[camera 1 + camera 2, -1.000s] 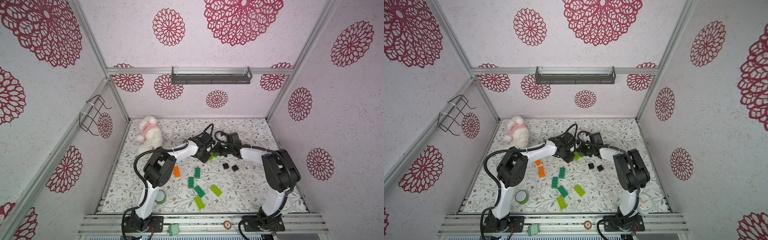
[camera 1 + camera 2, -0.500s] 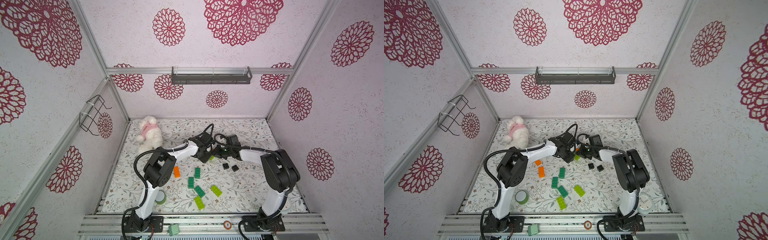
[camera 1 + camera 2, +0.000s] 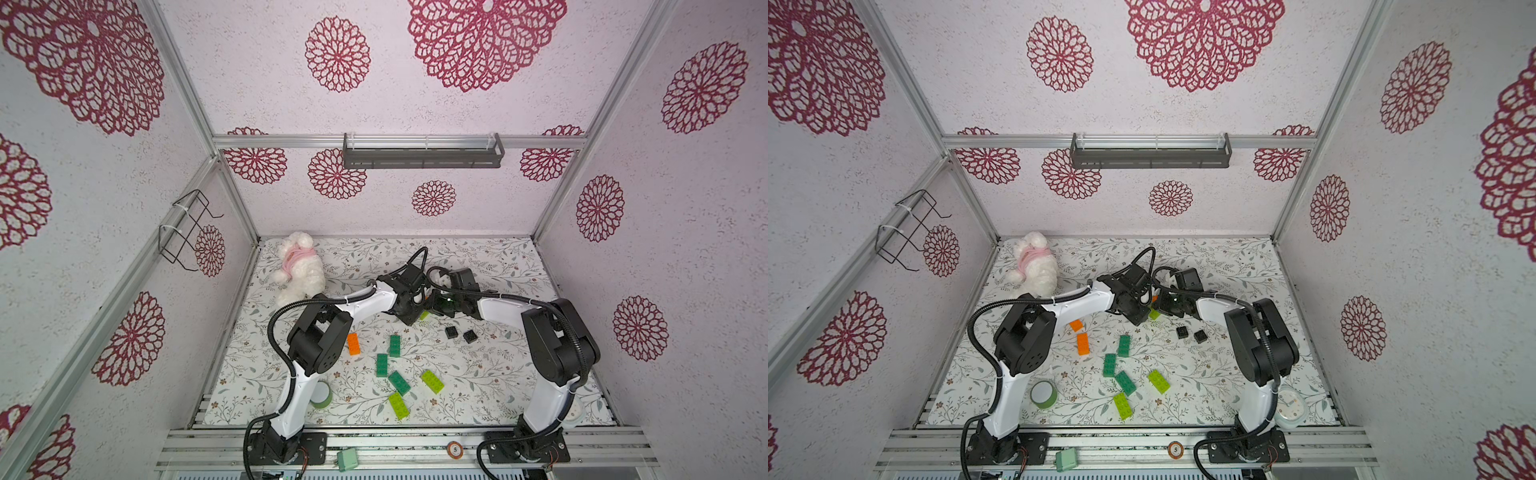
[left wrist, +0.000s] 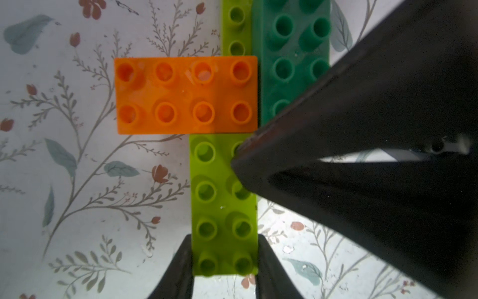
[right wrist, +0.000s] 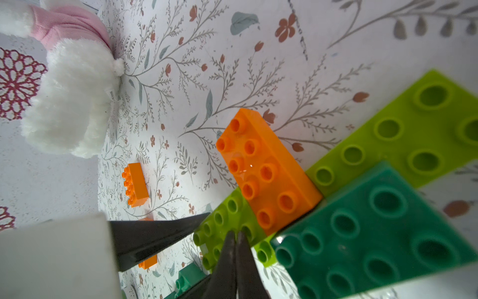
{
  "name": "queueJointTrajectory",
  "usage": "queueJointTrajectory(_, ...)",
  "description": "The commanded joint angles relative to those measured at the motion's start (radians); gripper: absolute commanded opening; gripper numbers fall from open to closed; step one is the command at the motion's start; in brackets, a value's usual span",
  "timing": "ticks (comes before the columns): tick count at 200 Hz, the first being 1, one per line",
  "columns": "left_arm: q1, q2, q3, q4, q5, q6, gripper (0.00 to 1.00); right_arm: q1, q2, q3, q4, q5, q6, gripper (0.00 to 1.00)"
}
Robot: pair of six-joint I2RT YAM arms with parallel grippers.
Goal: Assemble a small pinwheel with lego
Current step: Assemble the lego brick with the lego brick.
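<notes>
My left gripper (image 4: 223, 239) is clamped on one short end of a lime green brick (image 4: 222, 196), with a finger flat against each long side. The brick lies studs up. Its other end butts against the long side of an orange brick (image 4: 186, 94) set crosswise to it. A dark green brick (image 4: 289, 51) sits against the orange brick's short end and partly covers a second lime green brick (image 5: 401, 139).

My right gripper (image 5: 236, 233) has its fingers pressed together with nothing between them. Its tip lies over the studded top of the brick I hold, close to the orange one, and I cannot tell whether it presses down.

This cluster sits about midway between the left and right edges of the tabletop (image 3: 490, 374), somewhat nearer the far edge than the front one. Toward the front edge lie two loose orange bricks (image 3: 1083, 344), three loose dark green bricks (image 3: 395, 345), two loose lime green bricks (image 3: 432, 381), and two black square bricks (image 3: 451, 331) just beside each other.

A plush toy (image 3: 299, 274) lies by the far left corner. A green tape roll (image 3: 1045, 404) stands near the front left corner.
</notes>
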Motion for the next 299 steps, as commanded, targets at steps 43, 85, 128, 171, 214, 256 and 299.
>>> queueJointTrajectory(43, -0.009, -0.002, -0.014, 0.012, -0.019, -0.002, 0.40, 0.022, 0.004, -0.096, -0.142, 0.197, -0.009, 0.04)
queueJointTrajectory(85, -0.009, -0.009, -0.025, 0.019, -0.034, -0.004, 0.43, 0.026, -0.028, -0.110, -0.039, 0.035, 0.037, 0.04)
queueJointTrajectory(128, -0.007, -0.015, -0.036, 0.021, -0.042, -0.001, 0.48, 0.020, -0.115, -0.100, -0.080, 0.024, 0.032, 0.07)
queueJointTrajectory(171, 0.000, -0.059, -0.070, 0.068, -0.042, -0.016, 0.60, 0.010, -0.173, -0.082, -0.125, 0.016, 0.009, 0.17)
queueJointTrajectory(214, 0.027, -0.198, -0.189, 0.167, -0.003, -0.085, 0.68, -0.003, -0.226, -0.072, -0.173, 0.025, -0.032, 0.34)
queueJointTrajectory(256, 0.026, -0.433, -0.354, 0.246, -0.060, -0.206, 0.71, -0.013, -0.257, -0.092, -0.187, 0.032, -0.074, 0.50)
queueJointTrajectory(299, 0.024, -0.699, -0.598, 0.292, -0.204, -0.336, 0.85, 0.031, -0.300, -0.138, -0.207, 0.083, -0.129, 0.62)
